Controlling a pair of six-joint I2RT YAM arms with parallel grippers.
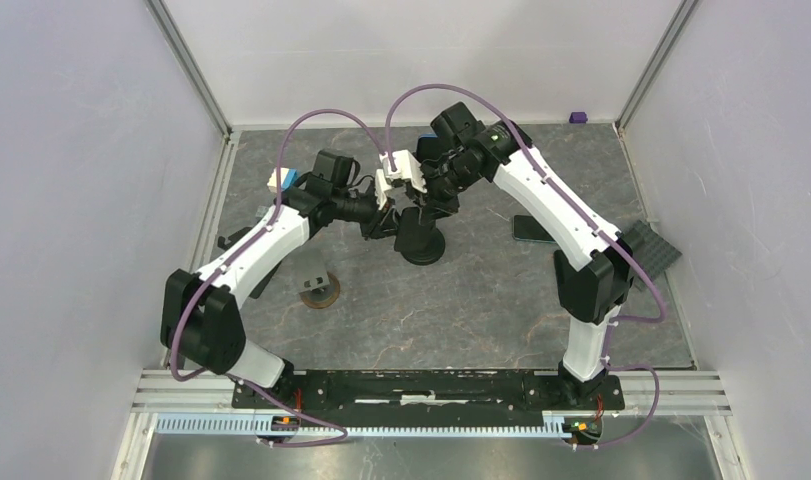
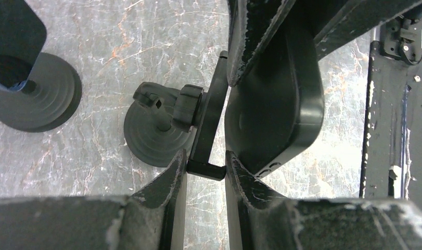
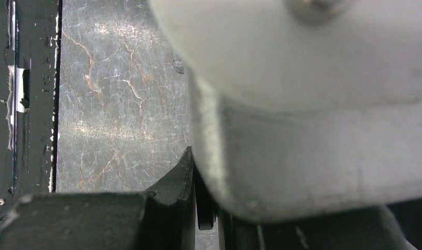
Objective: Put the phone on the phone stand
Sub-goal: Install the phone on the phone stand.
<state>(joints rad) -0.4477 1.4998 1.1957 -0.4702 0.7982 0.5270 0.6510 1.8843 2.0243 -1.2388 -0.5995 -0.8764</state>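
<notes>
Two arms meet over the middle of the desk (image 1: 461,310) in the top view, directly above the phone stand (image 1: 421,247) and its round black base. Your left fingers (image 2: 206,161) rise from the bottom edge of the left wrist view and pinch the small lip at the lower end of the stand's flat plate, one finger on each side. That plate runs edge-on up the middle of the frame, with its ball joint and base to its left on the desk.

The phone (image 2: 281,104) is off the desk, just right of the plate and close along it, a black slab with rounded corners. Whether it touches the plate you cannot tell. Your right fingers (image 3: 203,205) come in at the top centre of the left wrist view and grip the phone's upper part. In the right wrist view a pale blurred body (image 3: 312,104) fills most of the frame, and only a thin dark edge shows in the narrow gap at the bottom.

At the upper left of the left wrist view stands a second round base (image 2: 34,96). In the top view a dark flat rectangle (image 1: 533,228) lies right of the stand, a small brown disc (image 1: 321,292) lies lower left of it, and a purple block (image 1: 578,117) sits at the upper right.
</notes>
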